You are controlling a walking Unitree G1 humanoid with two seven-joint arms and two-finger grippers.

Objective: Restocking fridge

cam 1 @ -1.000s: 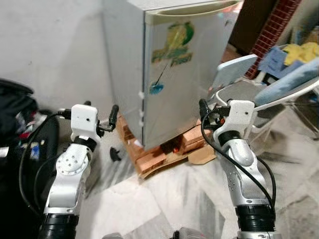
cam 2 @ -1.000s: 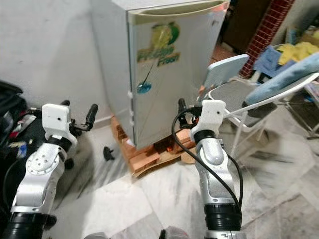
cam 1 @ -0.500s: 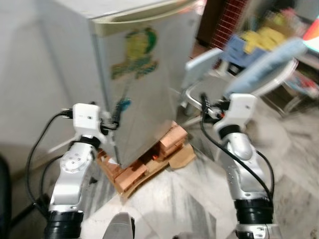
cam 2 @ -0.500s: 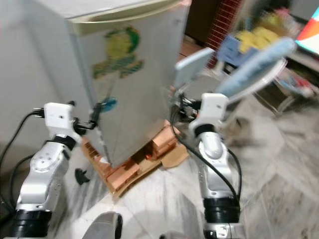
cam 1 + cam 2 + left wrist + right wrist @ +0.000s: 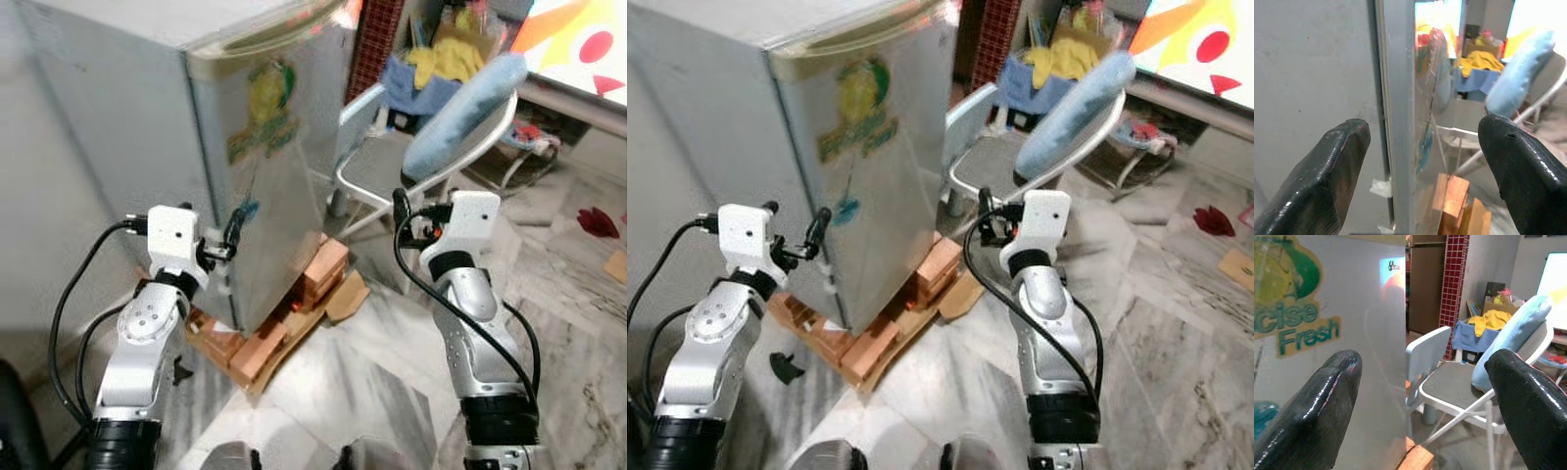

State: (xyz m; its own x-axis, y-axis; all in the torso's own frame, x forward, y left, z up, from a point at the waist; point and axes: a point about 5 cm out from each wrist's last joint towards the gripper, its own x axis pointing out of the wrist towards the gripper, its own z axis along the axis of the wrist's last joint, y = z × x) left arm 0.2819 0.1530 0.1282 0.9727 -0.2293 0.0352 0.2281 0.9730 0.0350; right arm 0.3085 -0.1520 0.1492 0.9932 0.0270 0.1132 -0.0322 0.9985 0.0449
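While fridge (image 5: 245,166) sits shut at 11 o'clock on bricks (image 5: 260,348), you've stocked nothing: left claw (image 5: 1415,166) spread wide, empty, straddling door edge; right claw (image 5: 1420,396) wide, empty.

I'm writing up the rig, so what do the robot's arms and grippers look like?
Both arms are silver metal with black bands lower down and black cables looping alongside. Each wrist carries a white boxy housing. The left gripper and right gripper each have two thick, glossy black fingers with rounded tips.
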